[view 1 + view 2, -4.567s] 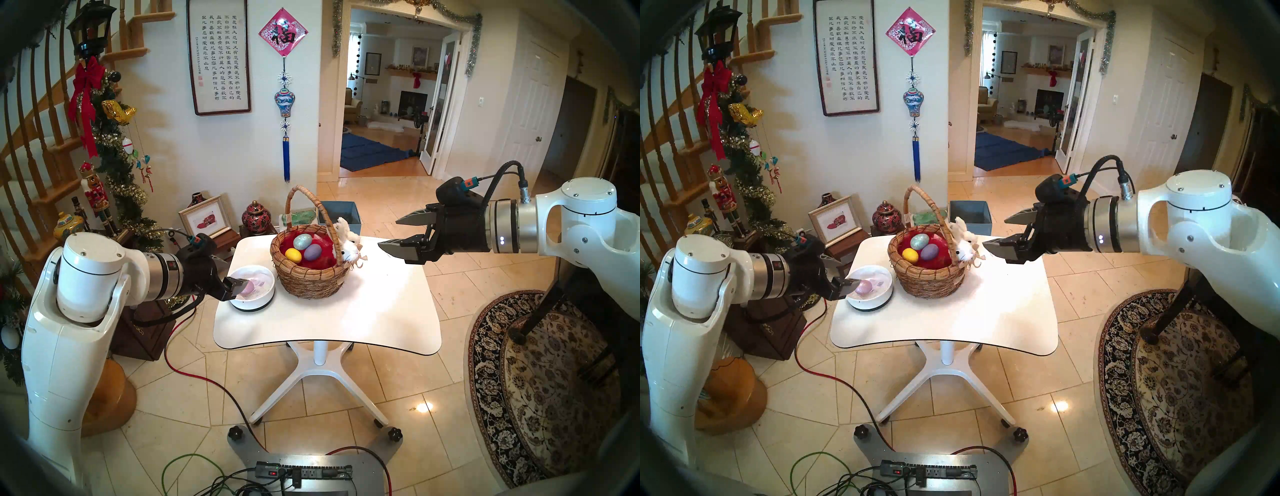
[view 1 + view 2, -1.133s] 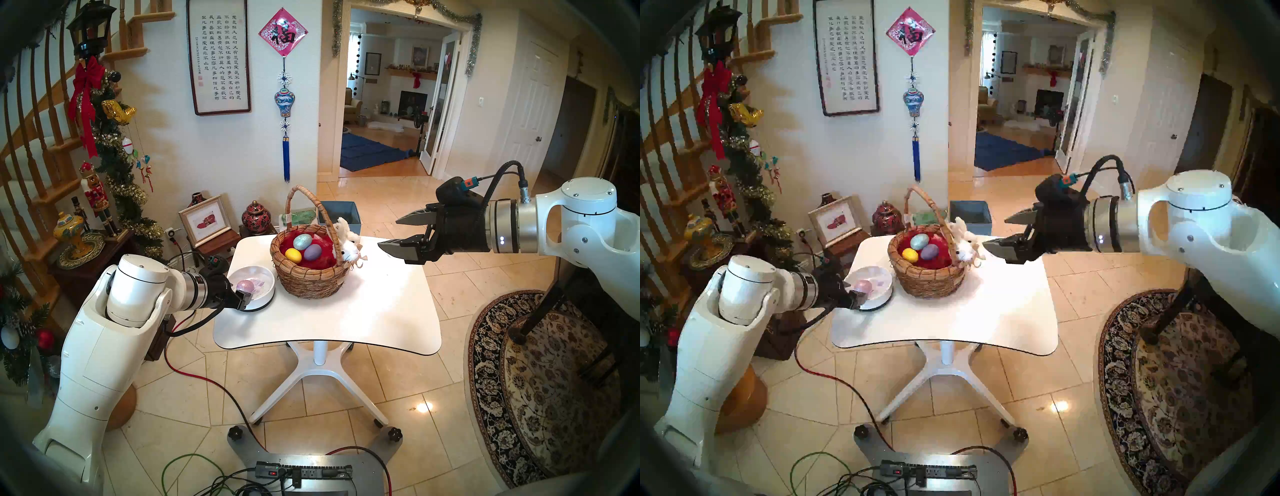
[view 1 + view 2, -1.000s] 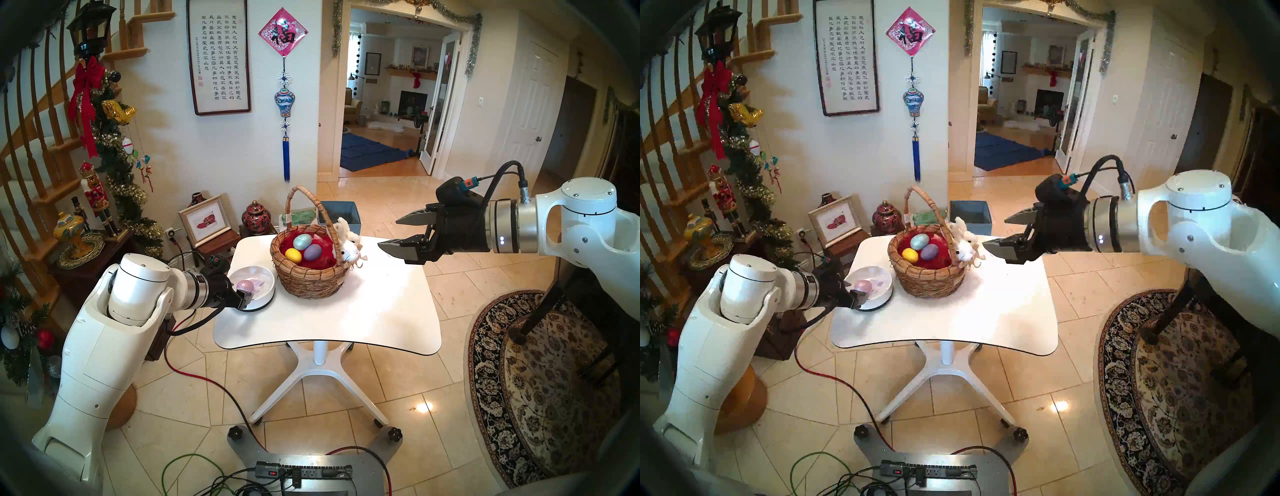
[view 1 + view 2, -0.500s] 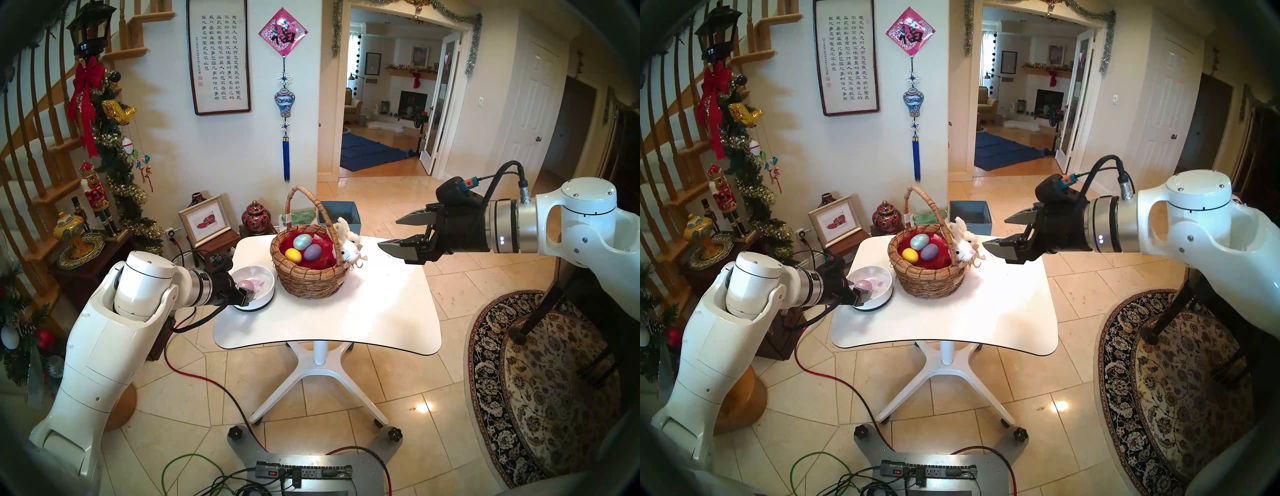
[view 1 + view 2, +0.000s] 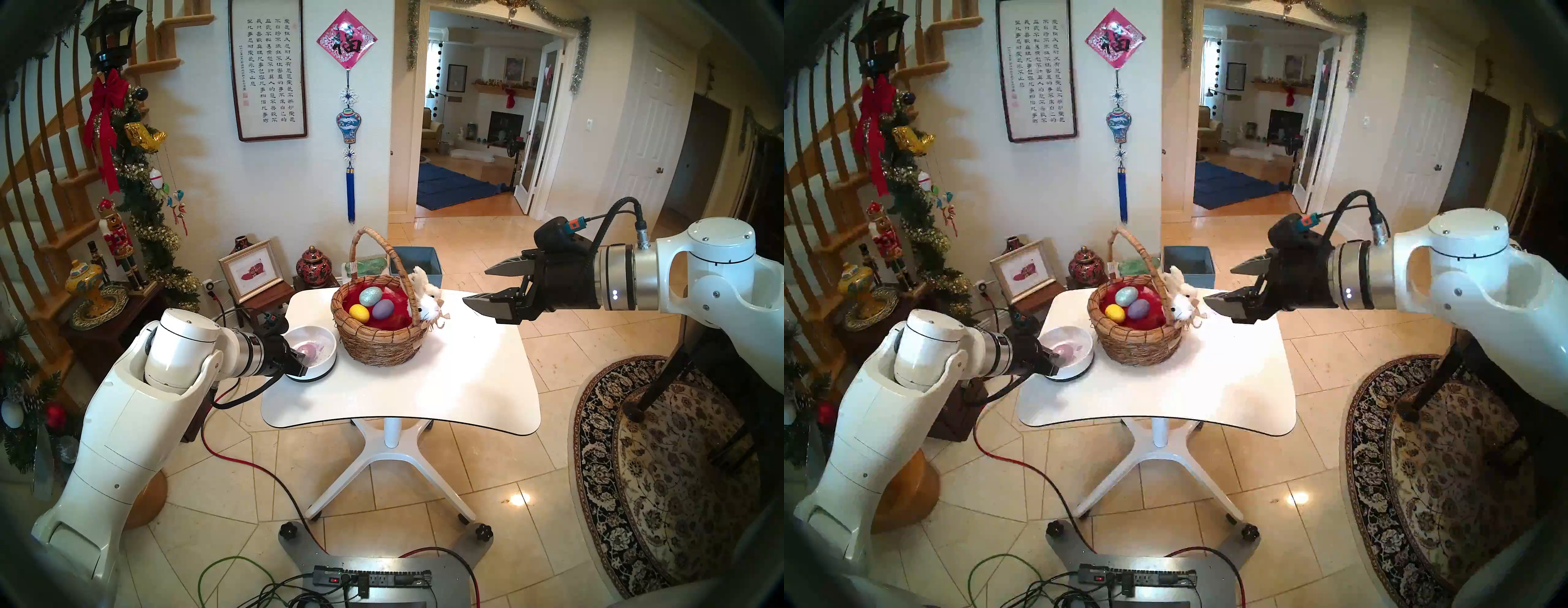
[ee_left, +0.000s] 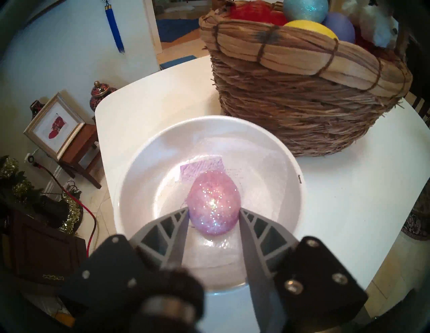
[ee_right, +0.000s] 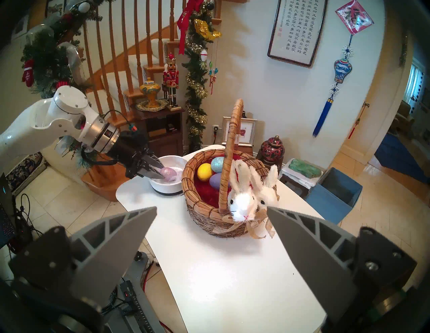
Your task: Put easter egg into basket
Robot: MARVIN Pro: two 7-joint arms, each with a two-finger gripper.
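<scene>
Left gripper (image 6: 213, 215) reaches into the white bowl (image 6: 139, 167), its fingers narrowed to either side of the glittery pink Easter egg (image 6: 213, 201) lying on the bowl's bottom; whether they actually press it I cannot tell. Just beside the bowl stands the wicker basket (image 5: 382, 339), holding three eggs. Right gripper (image 5: 477, 286) hangs wide open, empty, near the basket's plush bunnies (image 7: 244, 197).
</scene>
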